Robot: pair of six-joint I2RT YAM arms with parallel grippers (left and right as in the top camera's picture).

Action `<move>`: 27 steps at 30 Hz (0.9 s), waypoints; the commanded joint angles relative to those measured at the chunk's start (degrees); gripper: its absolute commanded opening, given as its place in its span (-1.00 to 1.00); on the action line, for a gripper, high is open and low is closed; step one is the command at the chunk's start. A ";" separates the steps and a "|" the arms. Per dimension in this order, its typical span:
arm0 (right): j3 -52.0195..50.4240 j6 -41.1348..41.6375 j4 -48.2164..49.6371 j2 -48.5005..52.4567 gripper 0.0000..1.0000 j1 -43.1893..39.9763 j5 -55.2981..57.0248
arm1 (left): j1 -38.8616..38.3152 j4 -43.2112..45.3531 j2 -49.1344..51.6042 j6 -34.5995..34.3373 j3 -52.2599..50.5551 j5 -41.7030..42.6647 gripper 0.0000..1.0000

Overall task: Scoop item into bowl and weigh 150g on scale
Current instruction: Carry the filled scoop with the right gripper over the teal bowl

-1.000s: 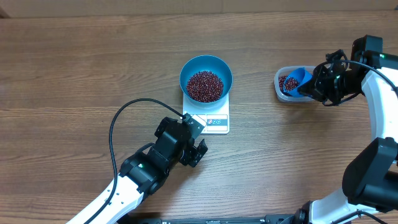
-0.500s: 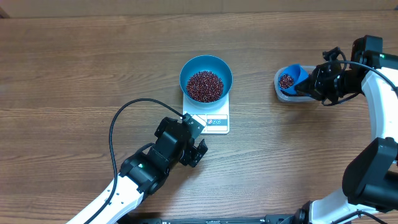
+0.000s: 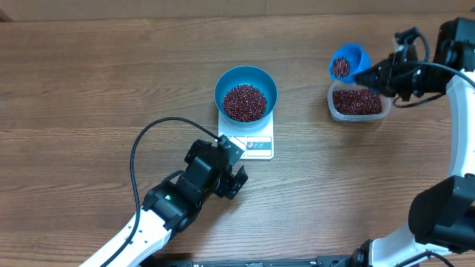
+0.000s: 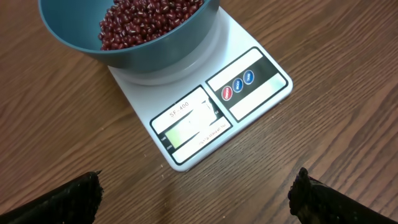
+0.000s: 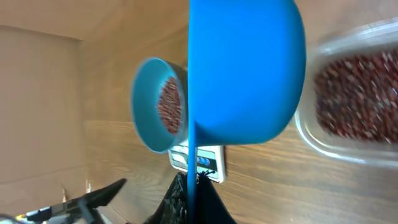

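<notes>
- Well, wood table (image 3: 89,74) fills the overhead view.
- Bowl (image 3: 226,78) sits on scale (image 3: 256,144), beans (image 3: 244,101) heaped inside.
- L gripper (image 4: 196,196) spread wide, just beside scale's display edge, touching nothing.
- Clear tub (image 3: 331,100) w/ more beans, well right of bowl.
- R gripper (image 3: 378,74) clamped on scoop (image 3: 347,61) handle. Cup end points left, long axis across table, beans in cup, by tub's far-left corner.
</notes>
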 commanded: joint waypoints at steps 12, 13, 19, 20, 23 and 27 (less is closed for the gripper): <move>6.84 1.29 1.20 -1.88 -0.92 12.96 -5.42 | 0.24 0.04 -0.55 0.66 -0.39 0.02 0.99; 6.84 1.29 1.55 -1.88 -0.92 13.94 -4.81 | 0.24 0.04 -0.55 0.66 -0.39 0.04 0.99; 6.84 1.29 2.40 -1.88 -0.93 21.55 4.48 | 0.26 0.04 -0.55 0.66 -0.39 0.02 0.99; 6.84 1.29 2.49 -1.88 -0.93 22.84 6.23 | 0.24 0.04 -0.55 0.66 -0.39 0.02 0.99; 6.84 1.27 2.82 -1.88 -0.92 26.32 12.07 | 0.24 0.07 -0.55 0.66 -0.39 0.04 0.99; 6.84 1.29 3.52 -1.88 -0.92 31.15 19.54 | 0.24 0.04 -0.55 0.66 -0.39 0.02 0.99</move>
